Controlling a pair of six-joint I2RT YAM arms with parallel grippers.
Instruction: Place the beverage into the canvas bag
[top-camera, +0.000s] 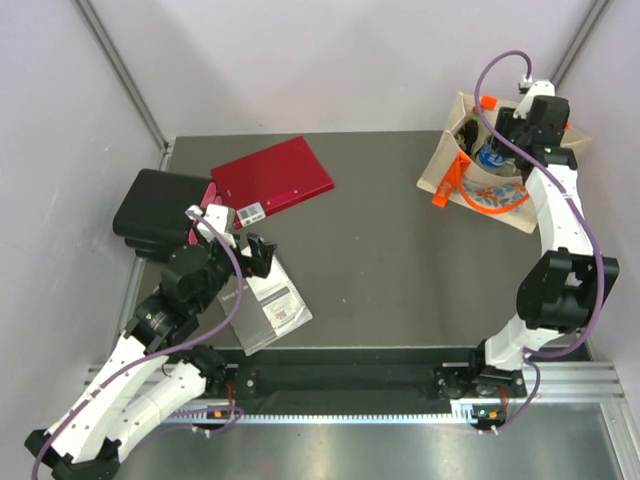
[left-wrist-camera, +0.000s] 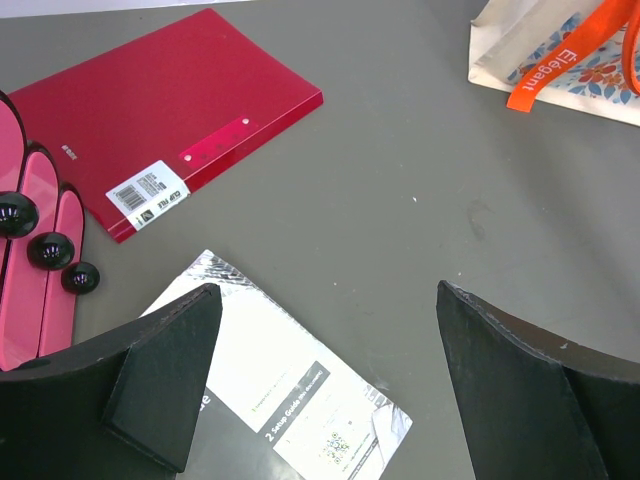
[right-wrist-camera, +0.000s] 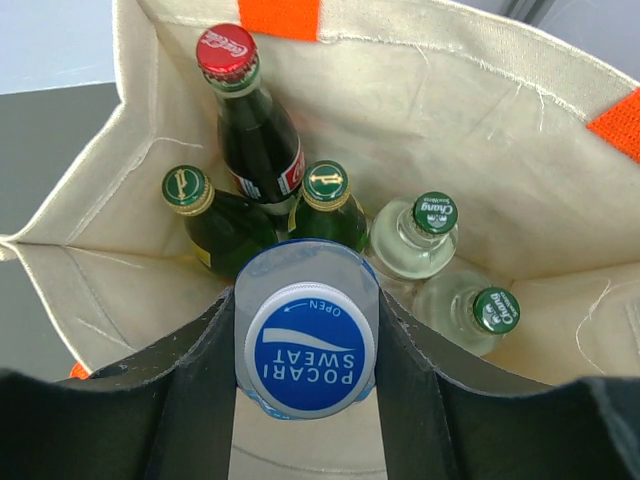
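Observation:
The beige canvas bag (top-camera: 455, 140) with orange handles stands at the table's far right; its printed side also shows in the left wrist view (left-wrist-camera: 560, 60). My right gripper (right-wrist-camera: 306, 350) is over the bag's open mouth (right-wrist-camera: 470, 110), shut on a Pocari Sweat bottle (right-wrist-camera: 310, 350) with a blue-and-white cap, held upright inside the bag. Several glass bottles stand in the bag: a cola bottle (right-wrist-camera: 250, 120), two green bottles (right-wrist-camera: 205, 215) and two clear ones (right-wrist-camera: 420, 235). My left gripper (left-wrist-camera: 325, 385) is open and empty, well above the table at the near left.
A red folder (top-camera: 272, 177) lies at the back left beside a black case (top-camera: 155, 212). A white setup-guide booklet (top-camera: 265, 310) lies under my left gripper. Pink items with black knobs (left-wrist-camera: 40, 250) sit at the left edge of the left wrist view.

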